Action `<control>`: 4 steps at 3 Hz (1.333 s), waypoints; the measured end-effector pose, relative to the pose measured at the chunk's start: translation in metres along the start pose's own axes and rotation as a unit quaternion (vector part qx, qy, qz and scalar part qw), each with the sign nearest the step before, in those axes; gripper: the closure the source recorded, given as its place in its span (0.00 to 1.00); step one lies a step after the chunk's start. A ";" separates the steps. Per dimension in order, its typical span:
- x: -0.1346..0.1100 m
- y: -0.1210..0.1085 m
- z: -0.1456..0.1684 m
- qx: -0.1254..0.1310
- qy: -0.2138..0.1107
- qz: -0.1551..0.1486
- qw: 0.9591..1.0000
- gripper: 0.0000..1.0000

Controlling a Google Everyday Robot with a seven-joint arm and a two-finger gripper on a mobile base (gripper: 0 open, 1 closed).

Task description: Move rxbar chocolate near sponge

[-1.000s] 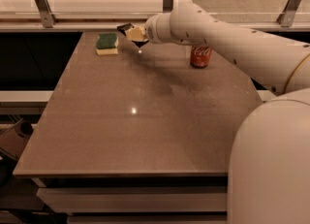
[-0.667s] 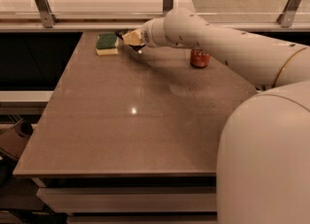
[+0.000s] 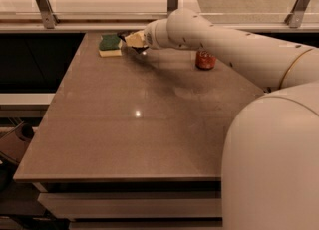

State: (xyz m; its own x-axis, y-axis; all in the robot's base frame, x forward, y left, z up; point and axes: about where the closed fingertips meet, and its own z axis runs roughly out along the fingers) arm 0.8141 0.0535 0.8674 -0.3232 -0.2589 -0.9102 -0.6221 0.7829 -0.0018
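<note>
My gripper (image 3: 130, 40) is opening around the dark chocolate bar (image 3: 136, 50), low over the table (image 3: 124, 124) just beside the green sponge (image 3: 110, 44).

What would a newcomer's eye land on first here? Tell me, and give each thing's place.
The big white arm fills the right side and reaches across the table to its far left corner, where the gripper sits right beside the green-topped sponge. A dark edge under the gripper is probably the rxbar chocolate, mostly hidden. A red can stands alone by the far right edge, partly behind the arm.
</note>
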 end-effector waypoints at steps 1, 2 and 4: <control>0.000 0.002 0.001 -0.001 0.001 0.000 1.000 0.37; 0.001 0.004 0.003 -0.003 0.001 0.000 1.000 0.14; 0.001 0.006 0.004 -0.004 0.002 -0.001 1.000 0.00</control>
